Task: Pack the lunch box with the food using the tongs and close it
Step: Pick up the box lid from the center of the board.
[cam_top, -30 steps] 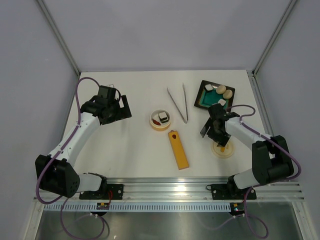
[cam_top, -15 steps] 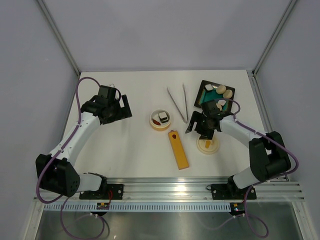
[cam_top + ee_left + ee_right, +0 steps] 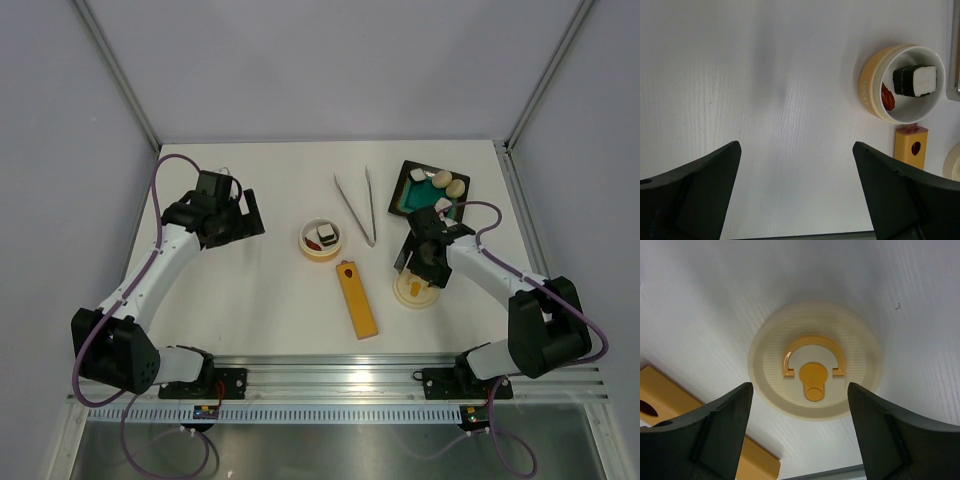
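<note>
Nearest you, toward the front right of the white table (image 3: 260,300), the lunch box's round cream lid (image 3: 416,290) lies flat, its orange mark facing up. Your right gripper (image 3: 422,268) hangs over the lid's far side with its fingers spread. In the right wrist view the gripper (image 3: 799,390) points down at the lid (image 3: 815,380), and one dark finger shows on each side of it. You cannot tell from these views whether the fingers touch the lid. Just left of the lid a long orange-yellow bar (image 3: 357,299) lies on the table, its red dot at the far end. Beyond the bar, near the table's centre, sits the open lunch box (image 3: 322,240), a small round cream-yellow bowl. The left wrist view shows a white and dark block (image 3: 915,80) and a reddish bit (image 3: 887,97) of food inside it. Well to the left of the bowl, your left gripper (image 3: 252,215) hovers over bare table, its fingers spread wide and holding nothing. Behind the bowl and slightly to its right, the silver tongs (image 3: 357,205) lie on the table in a narrow V, untouched by either gripper. Farthest back on the right is a black square tray (image 3: 398,200) with a green inside. It holds more food: two cream ovals (image 3: 441,179) and two white blocks (image 3: 418,175).
</note>
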